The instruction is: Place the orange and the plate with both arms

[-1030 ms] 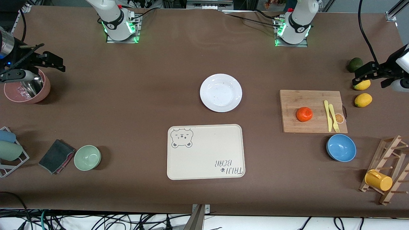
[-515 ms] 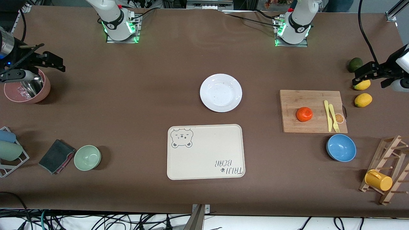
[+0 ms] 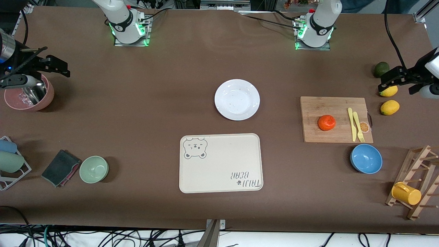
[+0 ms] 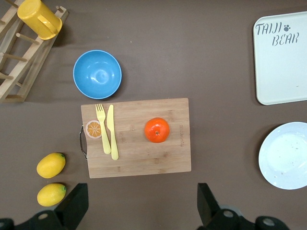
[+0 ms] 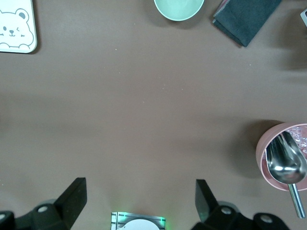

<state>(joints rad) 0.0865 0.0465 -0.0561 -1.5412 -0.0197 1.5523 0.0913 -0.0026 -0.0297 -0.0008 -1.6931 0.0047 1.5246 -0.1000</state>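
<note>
A brown matte tabletop (image 3: 144, 109) fills the scene, with a tangle of cables hanging below the edge nearest the front camera. The small round red-orange orange (image 3: 326, 122) sits on a rectangular bamboo cutting board (image 3: 322, 106) toward the left arm's end of the tabletop, beside a pale yellow plastic knife and fork (image 3: 355, 124). The round glossy white plate (image 3: 237, 99) lies near the middle of the tabletop, and a cream rectangular bear-printed tray (image 3: 220, 163) lies nearer the front camera than the plate, apart from it. A blue round bowl (image 3: 366, 158) stands just off the board's near edge, and two yellow lemons (image 3: 389, 107) lie by the edge at the left arm's end. The left gripper (image 3: 398, 77) hangs over those lemons, jaws spread wide and holding nothing. The right gripper (image 3: 41, 65) hangs by the edge at the right arm's end, over a pink bowl holding a metal scoop (image 3: 29, 96), its jaws likewise wide and empty.
</note>
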